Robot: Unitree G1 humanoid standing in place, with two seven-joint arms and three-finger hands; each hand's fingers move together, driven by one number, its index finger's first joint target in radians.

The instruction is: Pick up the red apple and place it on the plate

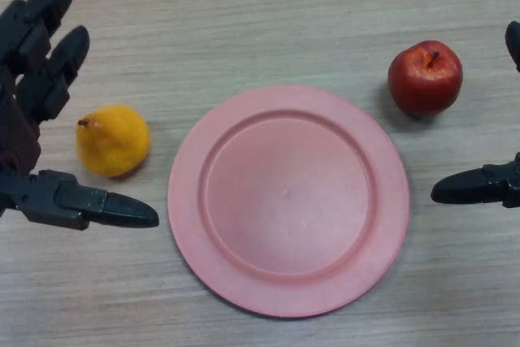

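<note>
Red apple (pixel 425 78) sat on table (pixel 268 14), upper right of pink plate (pixel 288 200), apart from it. Left hand (pixel 36 103) spread wide, empty, flanking yellow pear (pixel 112 140). Right hand (pixel 487 185) at edge, fingers spread wide.

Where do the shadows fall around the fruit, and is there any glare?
Head view: the red apple casts a soft shadow to its left on the table; the yellow fruit darkens the wood beneath it; the pink plate shows no strong glare.

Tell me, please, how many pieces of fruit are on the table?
2: a red apple right of the pink plate, and a yellow pear left of it. None appears hidden.
</note>
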